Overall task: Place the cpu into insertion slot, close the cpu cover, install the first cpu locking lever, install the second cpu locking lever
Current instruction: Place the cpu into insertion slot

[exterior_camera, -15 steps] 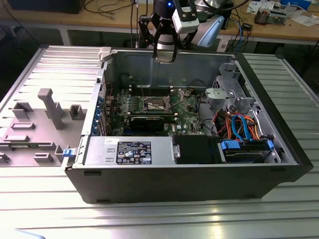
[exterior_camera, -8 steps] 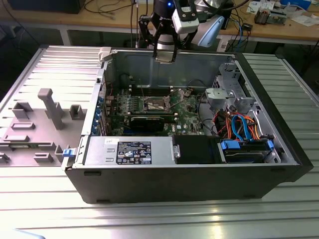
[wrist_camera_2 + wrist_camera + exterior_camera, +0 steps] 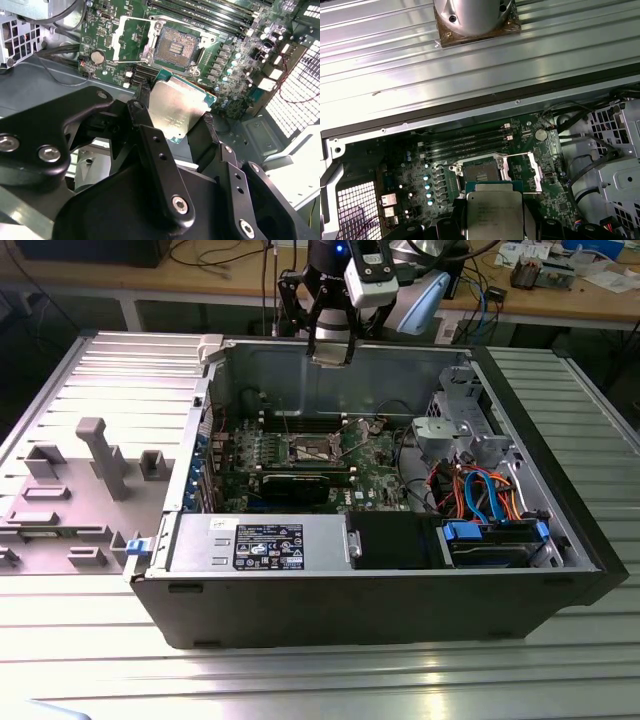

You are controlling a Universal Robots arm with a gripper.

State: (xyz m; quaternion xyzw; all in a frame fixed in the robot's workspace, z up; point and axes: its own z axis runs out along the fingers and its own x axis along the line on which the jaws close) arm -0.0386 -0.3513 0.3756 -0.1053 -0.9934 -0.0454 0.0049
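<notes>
Two black fingers (image 3: pixel 144 97) of the gripper (image 3: pixel 176 109) clamp the cpu (image 3: pixel 175 120) by its edges, above the open computer case (image 3: pixel 350 610). Down on the board, the insertion slot (image 3: pixel 175 47) lies bare, with the cpu cover (image 3: pixel 131 40) swung open beside it.

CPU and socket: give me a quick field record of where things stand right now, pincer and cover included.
pincer: shut on the cpu, above the open computer case in the exterior view
cpu: held flat, metal top showing, above the motherboard, not seated
insertion slot: empty, contacts exposed
cpu cover: swung open beside the slot
progress: cpu not yet placed, cover not closed
</notes>
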